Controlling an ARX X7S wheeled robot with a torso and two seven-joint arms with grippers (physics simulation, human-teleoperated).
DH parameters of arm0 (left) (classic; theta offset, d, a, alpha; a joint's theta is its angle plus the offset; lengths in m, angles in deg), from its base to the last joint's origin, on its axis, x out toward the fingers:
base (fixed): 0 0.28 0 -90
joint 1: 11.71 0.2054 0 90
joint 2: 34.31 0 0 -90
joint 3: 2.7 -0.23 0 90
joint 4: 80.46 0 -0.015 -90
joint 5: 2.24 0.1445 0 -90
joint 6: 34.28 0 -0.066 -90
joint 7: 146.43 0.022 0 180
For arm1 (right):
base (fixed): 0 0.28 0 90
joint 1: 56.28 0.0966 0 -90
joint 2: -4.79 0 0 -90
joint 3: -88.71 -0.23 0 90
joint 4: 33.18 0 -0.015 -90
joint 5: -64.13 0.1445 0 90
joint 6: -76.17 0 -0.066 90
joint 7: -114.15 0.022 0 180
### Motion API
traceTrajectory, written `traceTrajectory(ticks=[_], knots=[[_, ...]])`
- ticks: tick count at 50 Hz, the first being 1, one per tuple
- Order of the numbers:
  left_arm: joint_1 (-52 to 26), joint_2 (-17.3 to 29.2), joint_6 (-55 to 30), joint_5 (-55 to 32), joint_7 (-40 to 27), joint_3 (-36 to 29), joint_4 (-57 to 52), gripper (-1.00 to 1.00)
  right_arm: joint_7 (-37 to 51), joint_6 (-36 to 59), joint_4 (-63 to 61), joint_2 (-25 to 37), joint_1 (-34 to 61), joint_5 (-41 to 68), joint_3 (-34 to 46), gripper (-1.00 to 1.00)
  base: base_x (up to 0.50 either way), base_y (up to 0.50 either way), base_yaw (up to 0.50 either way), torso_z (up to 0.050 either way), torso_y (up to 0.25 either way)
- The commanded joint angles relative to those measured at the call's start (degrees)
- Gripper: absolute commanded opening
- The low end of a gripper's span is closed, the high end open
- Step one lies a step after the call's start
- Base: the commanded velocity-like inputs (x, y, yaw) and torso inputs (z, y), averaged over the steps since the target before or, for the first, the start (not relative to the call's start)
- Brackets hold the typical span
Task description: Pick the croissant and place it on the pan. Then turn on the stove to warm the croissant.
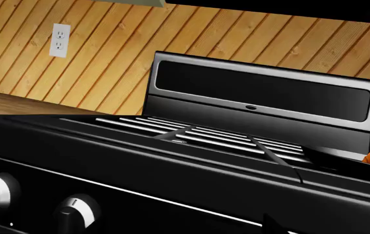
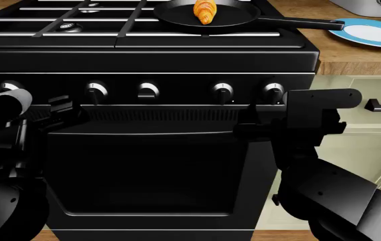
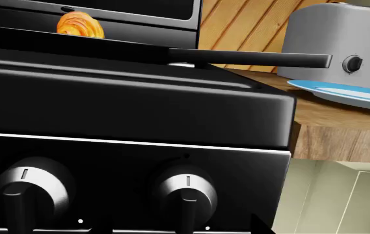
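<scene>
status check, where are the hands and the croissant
Golden ridged croissant in round black frying pan on black gas stove. Both hands low at the knob row, fingers unseen. Nothing blocking.

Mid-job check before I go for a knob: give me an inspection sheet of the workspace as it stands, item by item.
Surface: wooden counter to the right of the stove, carrying a plate and toaster.
Job's things: croissant lies in the pan, which sits on the stove grates at the right front; the pan handle reaches toward the plate. Five knobs line the front panel; no flame is visible.
Clutter: blue-rimmed plate; grey-white toaster behind it.
Grippers: left arm and right arm are in front of the oven door, near knob height; fingertips not visible, state unclear.
Cables: nothing seen.
Surroundings: wood-panelled wall with an outlet; pale cabinets on the right.
</scene>
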Motion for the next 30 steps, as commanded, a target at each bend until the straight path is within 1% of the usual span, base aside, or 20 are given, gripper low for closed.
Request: traceTrajectory(ticks=[1,15,30], knots=[[0.06,-0.08,0.18,0.06,0.07,-0.23,0.22,1.00,-0.79,0.26,1.60,-0.27,0.88,0.28,-0.05,1.00,0.00,0.00,0.00,0.000,0.000],[0.20,-0.17,0.43,0.07,0.19,-0.40,0.68,1.00,-1.68,1.75,3.77,-0.88,2.02,2.62,-0.44,1.00,0.00,0.00,0.00,0.000,0.000],[0.14,-0.09,0.71,0.03,0.29,-0.39,0.94,1.00,-1.95,2.18,4.70,-0.88,3.06,2.78,-0.56,1.00,0.00,0.00,0.00,0.000,0.000]])
